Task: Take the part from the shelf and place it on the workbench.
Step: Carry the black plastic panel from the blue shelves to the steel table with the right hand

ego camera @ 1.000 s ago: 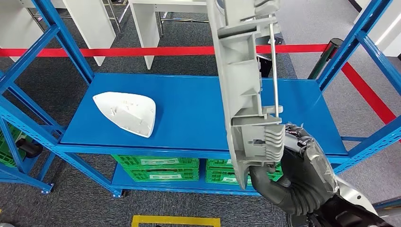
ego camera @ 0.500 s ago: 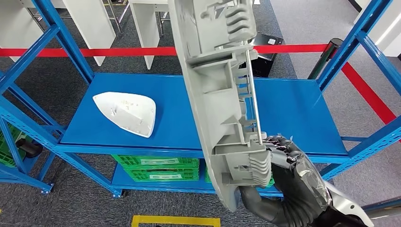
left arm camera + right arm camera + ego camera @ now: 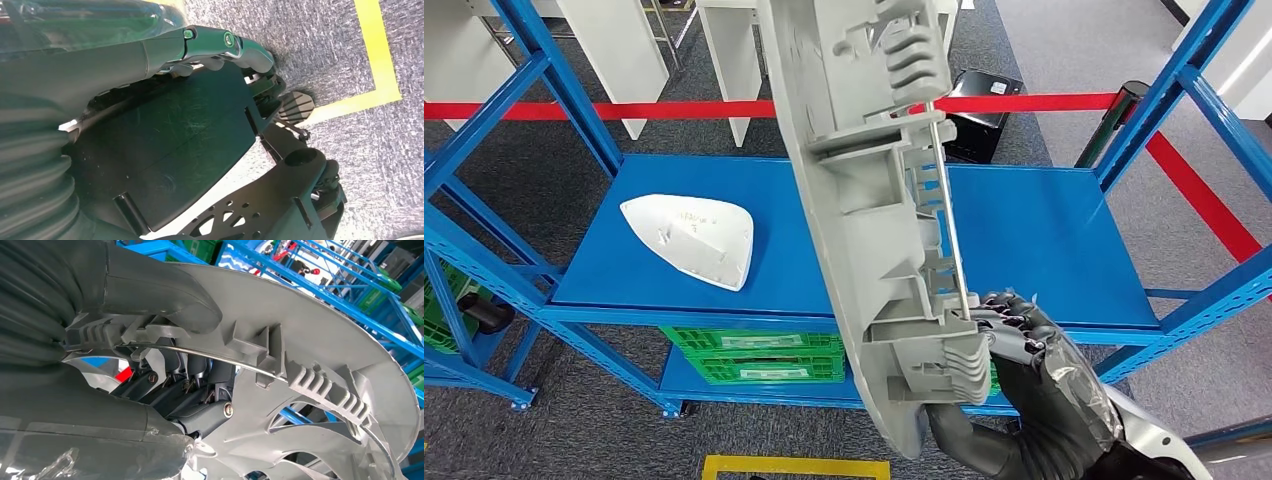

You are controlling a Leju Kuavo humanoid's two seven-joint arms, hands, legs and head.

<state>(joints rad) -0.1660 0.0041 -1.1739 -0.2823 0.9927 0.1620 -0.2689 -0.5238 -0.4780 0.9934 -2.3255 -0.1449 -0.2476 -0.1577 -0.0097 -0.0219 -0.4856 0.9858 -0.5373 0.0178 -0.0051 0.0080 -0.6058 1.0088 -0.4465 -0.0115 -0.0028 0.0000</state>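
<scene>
up front in the head view, the right hand sits at about five o'clock, its dark fingers curled around the lower end of the long grey part. the part stands nearly upright, leaning a little toward eleven o'clock, with its ribbed inner face and a thin metal rod turned to the camera. it is held in the air in front of the blue shelf, not resting on it. at nine o'clock from the part a white shell-shaped cover lies flat on the shelf board, well apart from the hand. green crates sit on the level below, and a red barrier tape runs behind the rack at twelve o'clock.

next, the left wrist view looks down at grey carpet with a yellow line; the left hand lies along dark bodywork, and i cannot tell how its fingers are set.

lastly, the right wrist view shows the right hand clamped on the part, the thick grey thumb pressing over one edge and the darker fingers wrapped behind the ribs, beneath the metal rod.
</scene>
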